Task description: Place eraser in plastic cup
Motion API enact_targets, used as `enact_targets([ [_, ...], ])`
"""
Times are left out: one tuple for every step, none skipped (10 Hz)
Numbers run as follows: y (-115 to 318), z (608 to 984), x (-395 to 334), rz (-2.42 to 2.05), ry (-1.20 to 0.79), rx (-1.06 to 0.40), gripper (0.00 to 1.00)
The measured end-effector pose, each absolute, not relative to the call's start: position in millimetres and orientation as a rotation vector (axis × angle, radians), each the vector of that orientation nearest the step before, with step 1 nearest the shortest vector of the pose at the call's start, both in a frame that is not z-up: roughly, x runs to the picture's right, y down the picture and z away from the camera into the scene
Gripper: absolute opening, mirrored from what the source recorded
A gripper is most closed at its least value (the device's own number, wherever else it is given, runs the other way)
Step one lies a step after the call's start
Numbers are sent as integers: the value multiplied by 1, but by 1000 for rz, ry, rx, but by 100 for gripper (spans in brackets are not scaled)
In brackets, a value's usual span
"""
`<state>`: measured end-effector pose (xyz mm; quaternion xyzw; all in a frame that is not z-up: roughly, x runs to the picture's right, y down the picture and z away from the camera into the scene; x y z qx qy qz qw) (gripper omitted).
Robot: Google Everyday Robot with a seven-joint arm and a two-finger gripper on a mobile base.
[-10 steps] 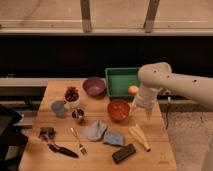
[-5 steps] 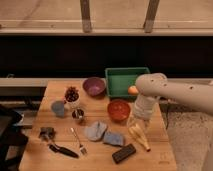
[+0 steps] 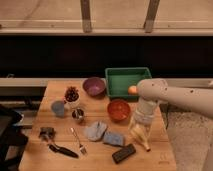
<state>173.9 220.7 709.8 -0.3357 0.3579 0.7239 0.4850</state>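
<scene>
The eraser [image 3: 123, 153] is a flat dark block lying near the table's front edge, right of centre. The plastic cup [image 3: 58, 108] is a small pale blue-grey tumbler standing upright on the left side of the table. My gripper [image 3: 140, 128] hangs from the white arm on the right, well above the table, above and to the right of the eraser, over a banana [image 3: 139, 137]. The cup is far to the gripper's left.
On the wooden table [image 3: 35, 155] are a red bowl [image 3: 118, 109], a purple bowl [image 3: 94, 86], a green tray [image 3: 127, 81], an orange [image 3: 132, 90], a white cup with dark red contents [image 3: 72, 96], a metal cup [image 3: 77, 115], cloths [image 3: 95, 131], a fork [image 3: 78, 140] and a black-handled utensil [image 3: 60, 149].
The arm has swung down and toward the front of the table, bringing the gripper lower over the banana and closer to the eraser. Nothing on the table has moved.
</scene>
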Motion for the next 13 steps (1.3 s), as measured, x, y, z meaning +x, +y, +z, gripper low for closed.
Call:
enact_targets([
  [220, 710, 174, 1762, 872, -816, 65],
  [221, 711, 172, 1756, 888, -814, 65],
  [225, 716, 167, 1751, 909, -812, 65],
  [233, 723, 166, 1759, 936, -811, 65],
  [242, 729, 170, 1778, 965, -804, 65],
  [247, 732, 170, 1790, 985, -799, 65],
  [249, 733, 170, 1798, 998, -796, 65],
  [252, 732, 173, 1813, 1016, -796, 65],
  [256, 732, 175, 1823, 1031, -800, 65],
  [261, 731, 173, 1824, 1042, -807, 65],
  [266, 731, 171, 1821, 1051, -816, 65],
  [272, 733, 168, 1814, 1060, -829, 65],
  [278, 734, 166, 1808, 1071, -842, 65],
])
